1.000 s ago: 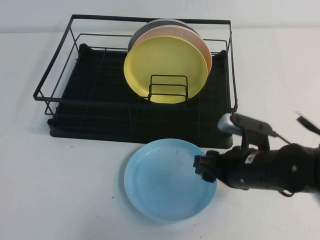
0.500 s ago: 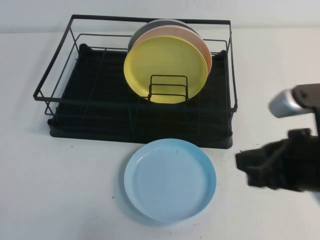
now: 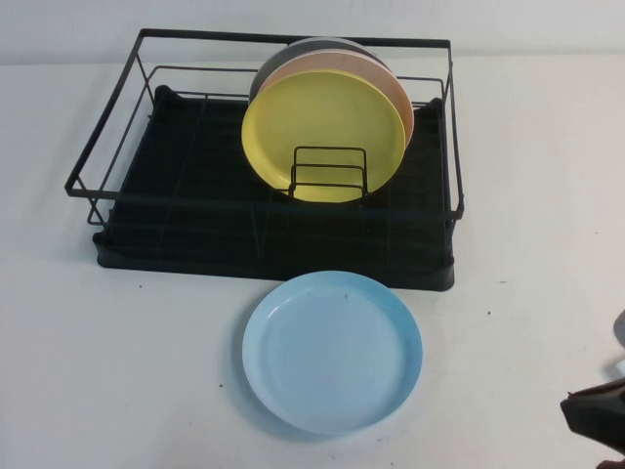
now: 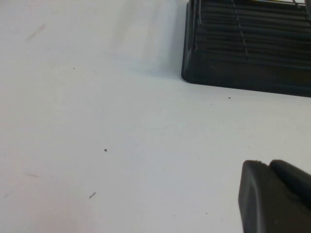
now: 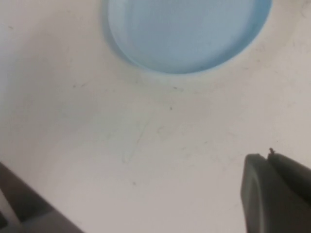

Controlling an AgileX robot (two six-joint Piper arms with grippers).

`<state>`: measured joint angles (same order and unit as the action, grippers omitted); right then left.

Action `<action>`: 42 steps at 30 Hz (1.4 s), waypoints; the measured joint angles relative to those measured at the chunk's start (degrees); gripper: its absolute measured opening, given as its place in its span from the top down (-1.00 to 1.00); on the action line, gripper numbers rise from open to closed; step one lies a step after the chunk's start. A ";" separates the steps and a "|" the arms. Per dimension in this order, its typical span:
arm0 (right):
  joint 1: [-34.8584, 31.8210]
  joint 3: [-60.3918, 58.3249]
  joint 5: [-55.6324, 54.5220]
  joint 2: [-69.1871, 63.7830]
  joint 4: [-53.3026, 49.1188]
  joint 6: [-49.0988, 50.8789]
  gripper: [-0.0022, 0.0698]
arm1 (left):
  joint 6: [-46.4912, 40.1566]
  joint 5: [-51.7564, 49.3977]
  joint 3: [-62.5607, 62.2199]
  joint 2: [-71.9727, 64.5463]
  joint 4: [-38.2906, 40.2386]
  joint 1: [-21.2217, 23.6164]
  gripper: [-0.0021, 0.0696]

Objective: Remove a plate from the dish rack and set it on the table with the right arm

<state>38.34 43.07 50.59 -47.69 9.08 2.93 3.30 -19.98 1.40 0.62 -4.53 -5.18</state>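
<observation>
The light blue plate (image 3: 332,352) lies flat on the white table (image 3: 117,371), just in front of the black dish rack (image 3: 195,244). It also shows in the right wrist view (image 5: 187,29). Only a dark tip of my right arm (image 3: 598,415) shows at the high view's lower right edge, well clear of the plate. My right gripper (image 5: 267,158) is shut and empty over bare table. My left gripper (image 4: 268,164) is shut and empty above the table, near a corner of the rack (image 4: 243,68). It does not show in the high view.
A yellow plate (image 3: 322,127), a pink plate (image 3: 398,98) and a dark plate (image 3: 322,42) stand upright in the rack's right half. The rack's left half holds nothing. Bare table lies left and right of the blue plate.
My right arm has pulled back from the blue plate's right rim to the lower right, almost out of the high view. The plate stays flat on the table.
</observation>
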 joint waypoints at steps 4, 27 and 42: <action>-0.86 -7.24 -9.34 1.20 -4.16 -0.88 0.99 | 0.00 0.00 0.00 0.00 0.00 0.00 0.95; -34.23 -44.59 -39.54 48.14 -1.62 -7.89 0.99 | 0.00 0.00 0.00 0.00 0.00 0.00 0.95; -34.23 -44.80 -32.12 48.13 -1.31 -10.47 0.99 | 0.00 0.00 0.00 0.00 0.00 0.00 0.95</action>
<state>4.11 -1.73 18.46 0.43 7.77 -7.55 3.30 -19.98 1.40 0.62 -4.53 -5.18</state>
